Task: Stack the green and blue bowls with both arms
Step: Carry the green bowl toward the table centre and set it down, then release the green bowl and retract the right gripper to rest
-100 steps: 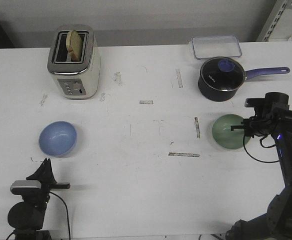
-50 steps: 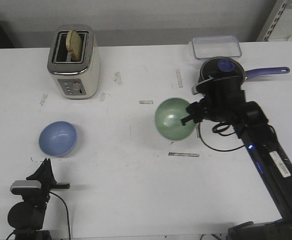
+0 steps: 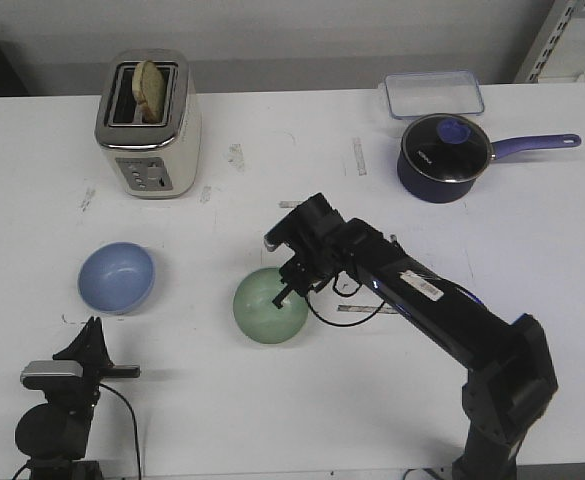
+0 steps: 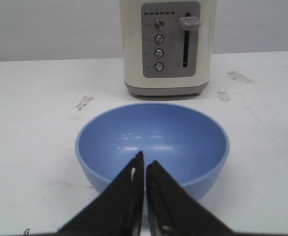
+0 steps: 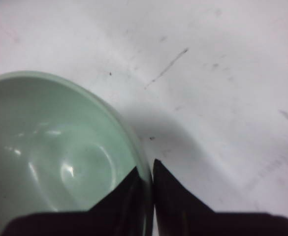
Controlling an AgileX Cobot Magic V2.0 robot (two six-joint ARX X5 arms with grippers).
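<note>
The pale green bowl (image 3: 268, 310) is near the table's middle front, held by its rim in my right gripper (image 3: 290, 287), one finger inside and one outside; it also shows in the right wrist view (image 5: 55, 157), seemingly a little above the table. The light blue bowl (image 3: 116, 277) sits on the table at the left, upright and empty. My left gripper (image 4: 144, 164) is shut and empty, just in front of the blue bowl (image 4: 153, 137). The left arm (image 3: 67, 385) rests at the front left edge.
A cream toaster (image 3: 150, 125) with a slice of bread stands behind the blue bowl. A dark navy saucepan (image 3: 444, 155) with a long handle and a clear lidded box (image 3: 432, 93) are at the back right. Tape marks dot the white table (image 3: 272, 420).
My right arm has carried the green bowl from the right side leftward and toward the front, to the middle of the table. The left arm and the blue bowl have not moved.
</note>
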